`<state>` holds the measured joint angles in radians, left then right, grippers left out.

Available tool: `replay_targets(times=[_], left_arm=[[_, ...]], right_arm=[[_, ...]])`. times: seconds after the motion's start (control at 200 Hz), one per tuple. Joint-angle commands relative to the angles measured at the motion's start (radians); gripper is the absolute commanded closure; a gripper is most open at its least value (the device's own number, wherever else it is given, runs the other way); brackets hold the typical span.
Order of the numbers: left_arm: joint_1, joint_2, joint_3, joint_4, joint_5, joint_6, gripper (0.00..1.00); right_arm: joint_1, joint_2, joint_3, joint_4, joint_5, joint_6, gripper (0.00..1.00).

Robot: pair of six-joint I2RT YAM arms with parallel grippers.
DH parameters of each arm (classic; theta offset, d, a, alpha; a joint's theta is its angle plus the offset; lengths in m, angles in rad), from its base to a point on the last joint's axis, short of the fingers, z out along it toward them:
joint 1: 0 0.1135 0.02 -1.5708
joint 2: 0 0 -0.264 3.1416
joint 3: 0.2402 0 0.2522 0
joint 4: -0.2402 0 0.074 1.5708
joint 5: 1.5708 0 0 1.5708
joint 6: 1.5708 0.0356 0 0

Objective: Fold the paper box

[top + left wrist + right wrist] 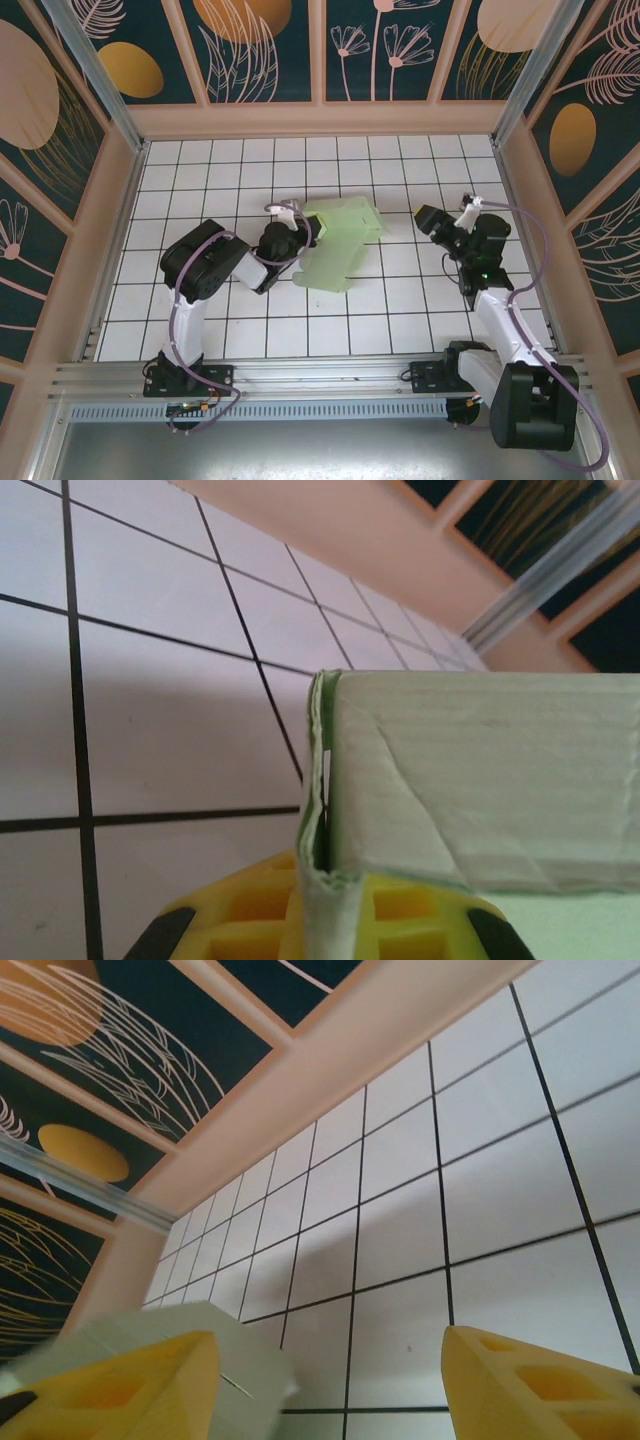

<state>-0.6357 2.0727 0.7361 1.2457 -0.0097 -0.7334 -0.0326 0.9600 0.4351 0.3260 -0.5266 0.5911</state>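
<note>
Seen from above, a pale mint-green paper box of thin card stands half-made on the white tiled table, bare tiles on every side of it: some panels are raised and creased, others splay flat, and no closed shape has formed. The left gripper touches the box's left edge, while the right gripper hangs well apart to the box's right. From the left wrist, the left gripper appears clamped on a doubled edge of the box, its yellow fingers pressed to either side of the card, with a creased panel standing upright just above them. From the right wrist, the right gripper is spread wide with nothing between its yellow fingers; a corner of the box shows behind the finger nearer the box. By the look of it the fold is partway done, with flaps and closing tabs left to bring together. The box is the one container here; nothing can be seen inside it, though its inside is mostly hidden.
</note>
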Motion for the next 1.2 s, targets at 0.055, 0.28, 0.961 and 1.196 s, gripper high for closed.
replay_targets(times=[0.055,0.28,0.961,1.196], left_arm=[[0.006,-0.034,0.007,0.067,0.028,-0.167,1.0],[0.006,-0.028,0.017,0.105,0.059,-0.201,1.0],[0.007,-0.008,0.049,0.123,0.061,-0.217,1.0],[0.007,0.007,0.047,0.131,0.052,-0.187,1.0]], right_arm=[[0.036,0.023,-0.047,0.101,-0.109,0.045,0.4],[0.164,0.105,-0.051,0.303,-0.139,0.156,0.4],[0.321,0.316,-0.019,0.553,-0.111,0.301,0.54],[0.32,0.332,-0.024,0.612,-0.122,0.344,0.58]])
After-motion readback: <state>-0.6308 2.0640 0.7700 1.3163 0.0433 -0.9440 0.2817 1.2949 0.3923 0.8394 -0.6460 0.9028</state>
